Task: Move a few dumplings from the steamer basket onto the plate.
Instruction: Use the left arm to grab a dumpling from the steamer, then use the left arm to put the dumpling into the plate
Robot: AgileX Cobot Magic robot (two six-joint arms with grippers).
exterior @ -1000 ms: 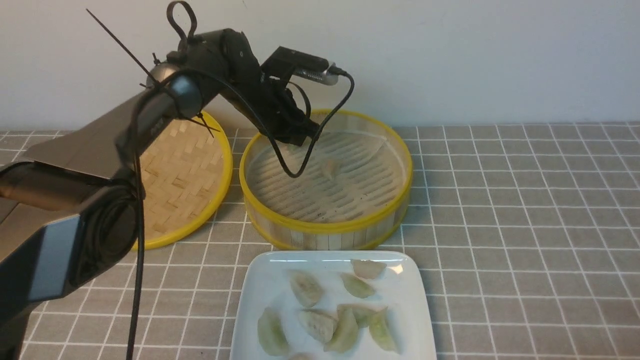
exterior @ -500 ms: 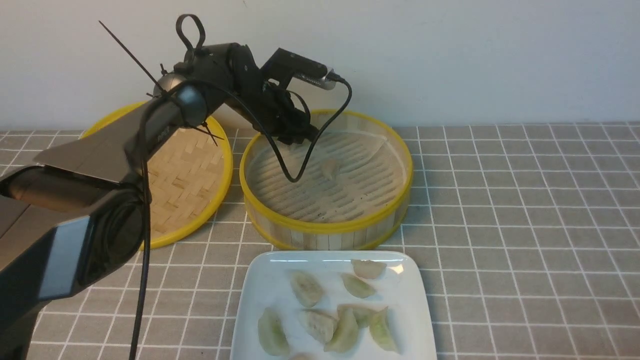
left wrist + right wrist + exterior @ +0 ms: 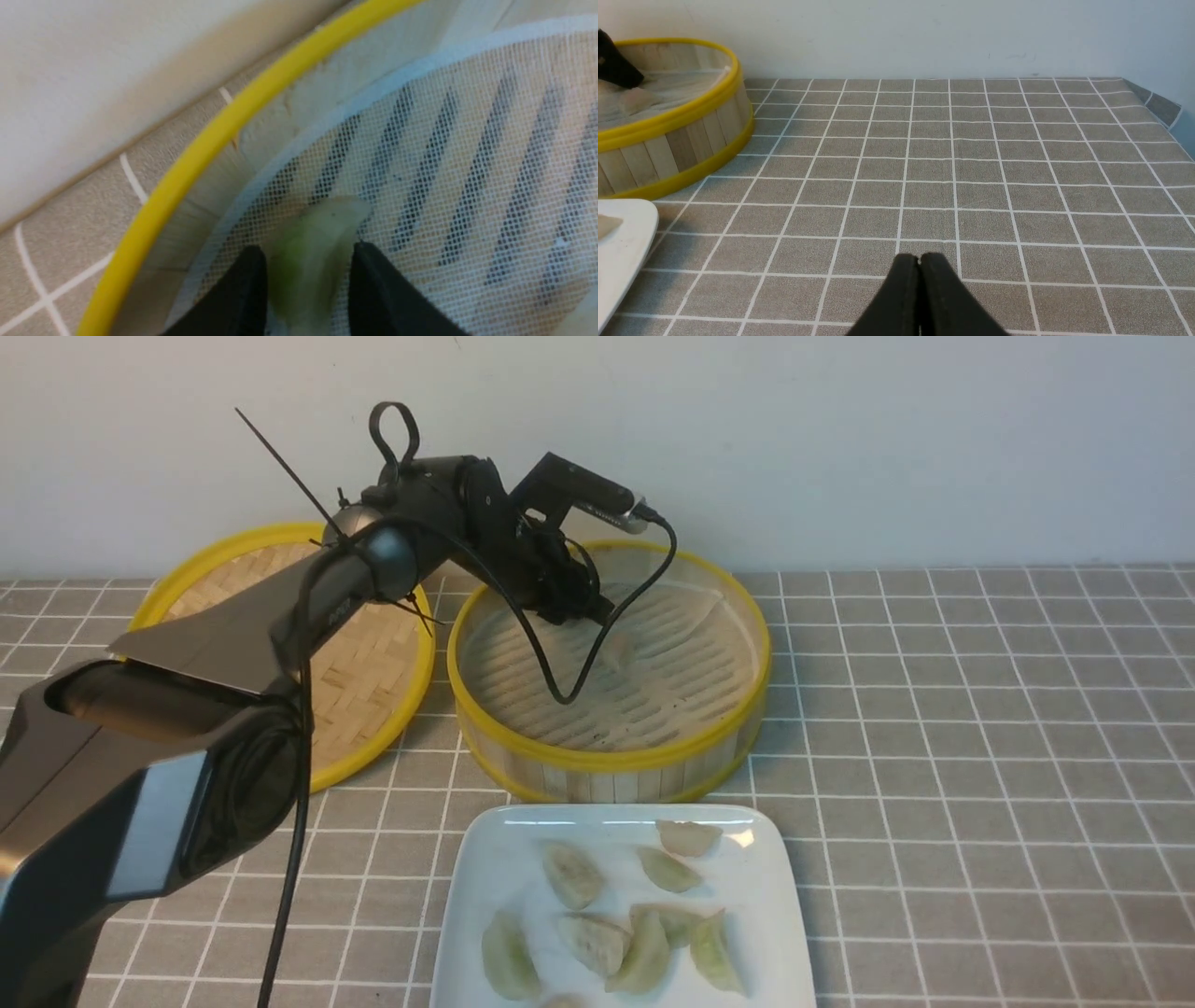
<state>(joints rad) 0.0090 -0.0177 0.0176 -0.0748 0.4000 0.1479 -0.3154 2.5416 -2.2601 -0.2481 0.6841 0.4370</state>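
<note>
The steamer basket (image 3: 607,761) stands behind the white plate (image 3: 467,868). My left gripper (image 3: 588,614) reaches into the basket's far left part. In the left wrist view it (image 3: 306,249) is closing on a pale green dumpling (image 3: 313,252), just above the whitish mesh liner near the yellow rim (image 3: 187,163). A pale beige dumpling (image 3: 618,651) lies loose near the basket's middle. Several dumplings (image 3: 569,873) lie on the plate. My right gripper (image 3: 920,256) is shut and empty, low over the tiled cloth; it is out of the front view.
The flat woven lid (image 3: 373,644) lies left of the basket, under my left arm. A wall runs close behind both. In the right wrist view the basket (image 3: 668,126) and a plate corner (image 3: 626,242) are at one side, with the table's far corner beyond.
My left arm has dropped lower and shifted right, bringing its gripper down inside the basket. The dumplings on the plate have not moved.
</note>
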